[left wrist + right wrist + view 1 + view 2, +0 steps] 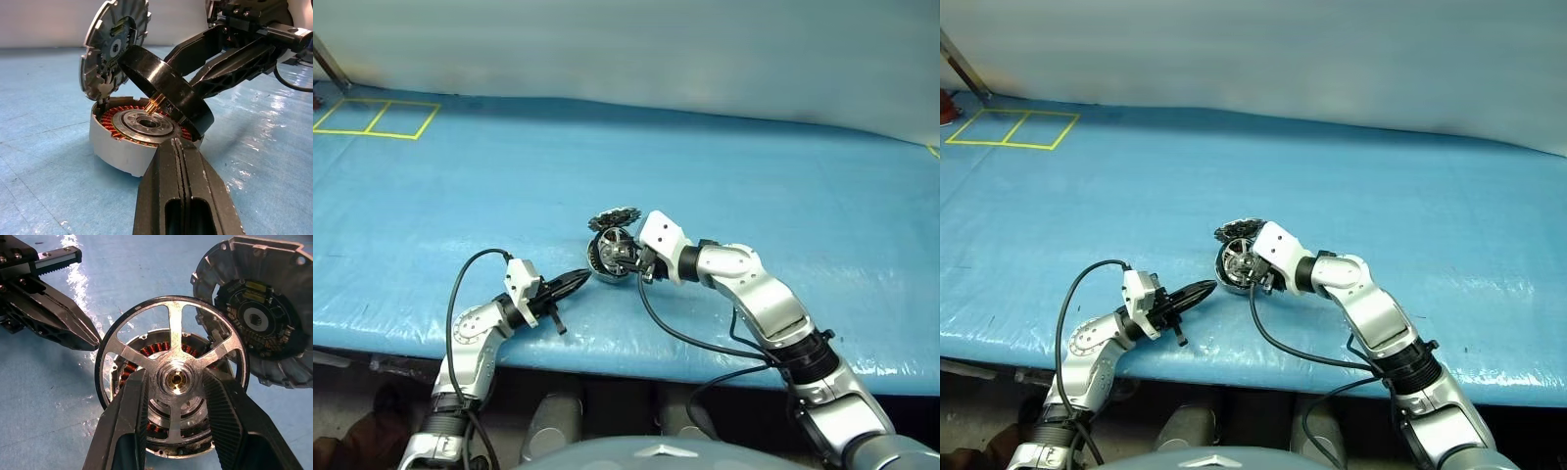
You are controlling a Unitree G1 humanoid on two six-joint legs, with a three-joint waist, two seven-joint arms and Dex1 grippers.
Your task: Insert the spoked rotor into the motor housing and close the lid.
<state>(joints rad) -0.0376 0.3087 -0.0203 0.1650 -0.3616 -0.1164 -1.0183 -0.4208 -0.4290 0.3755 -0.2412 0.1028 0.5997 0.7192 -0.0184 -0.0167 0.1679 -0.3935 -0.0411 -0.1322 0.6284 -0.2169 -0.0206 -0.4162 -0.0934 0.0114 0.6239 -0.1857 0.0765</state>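
We are gripping the spoked rotor (172, 377) by its hub in our right gripper (173, 396), holding it tilted just above the motor housing (124, 147) on the blue table (754, 176). Our left gripper (182, 161), its 2 fingers clenched on nothing, is pointing at the housing's near wall, while the hinged lid (113, 46) is standing open behind.

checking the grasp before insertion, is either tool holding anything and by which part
The right tool holds the spoked rotor by its central hub, one finger on each side, tilted over the open motor housing. The left tool is shut and holds nothing.
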